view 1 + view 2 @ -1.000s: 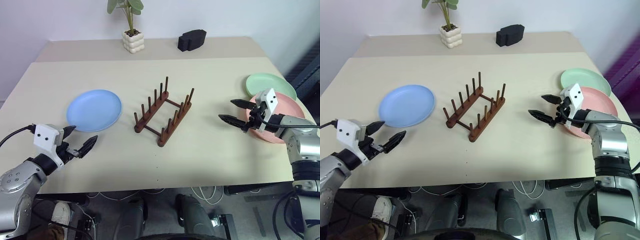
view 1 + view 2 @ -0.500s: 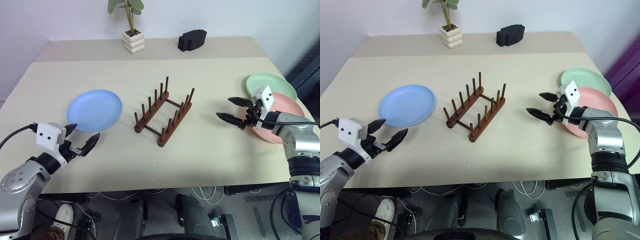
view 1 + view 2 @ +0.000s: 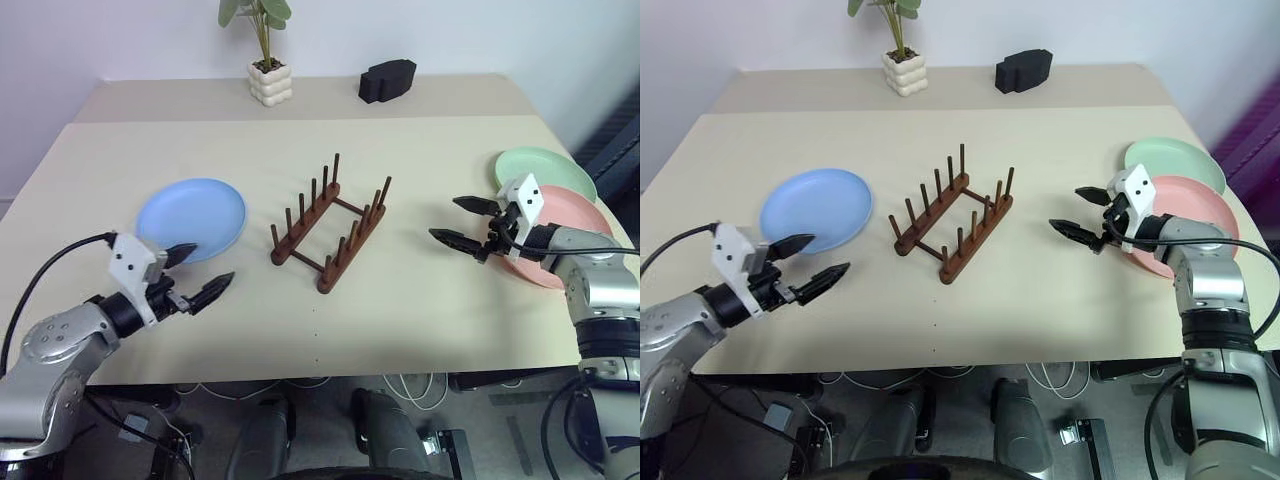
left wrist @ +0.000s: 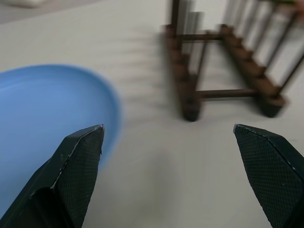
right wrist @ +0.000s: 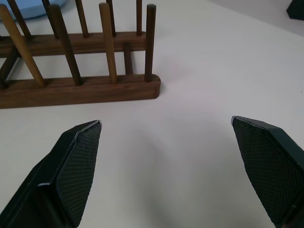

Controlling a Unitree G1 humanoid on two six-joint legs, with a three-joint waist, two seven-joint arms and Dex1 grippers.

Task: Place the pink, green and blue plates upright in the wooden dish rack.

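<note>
We are seeing the wooden dish rack (image 3: pixel 329 229) standing empty at the middle of the surface (image 3: pixel 400 300), its pegs upright. The blue plate (image 3: pixel 191 218) is lying flat at nine o'clock of the rack. The pink plate (image 3: pixel 563 235) and the green plate (image 3: pixel 545 170) are lying flat toward three o'clock — the green one just behind the pink. Our left gripper (image 3: pixel 204 273) is hovering at the blue plate's near edge, jaws spread wide and holding nothing. Our right gripper (image 3: pixel 458 222) is hanging between rack and pink plate — jaws wide, empty too.
</note>
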